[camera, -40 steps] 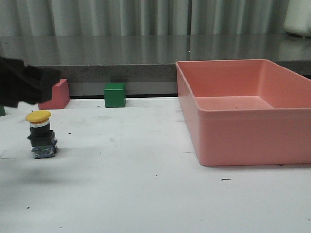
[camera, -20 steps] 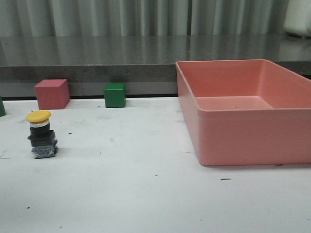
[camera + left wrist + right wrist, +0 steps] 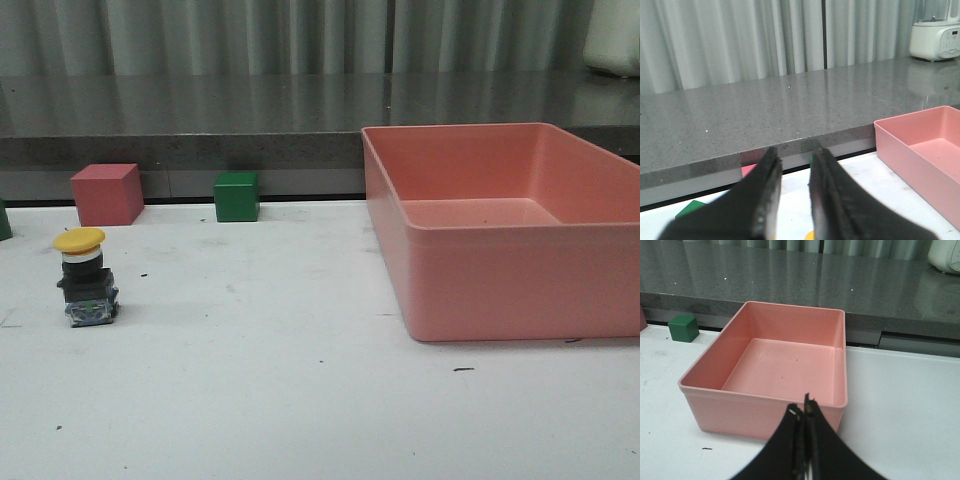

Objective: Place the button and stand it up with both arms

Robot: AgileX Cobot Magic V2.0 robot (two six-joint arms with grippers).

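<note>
White table (image 3: 300, 400), unlabelled button (image 3: 86, 277) upright.

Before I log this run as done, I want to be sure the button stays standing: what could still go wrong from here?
1. The yellow-capped push button stands upright on a small base with a wide cap, so a bump to the white table might topple it.
2. The left tool, slightly open, seems to hang near a yellow spot that may be the cap; dropping could clip it.
</note>
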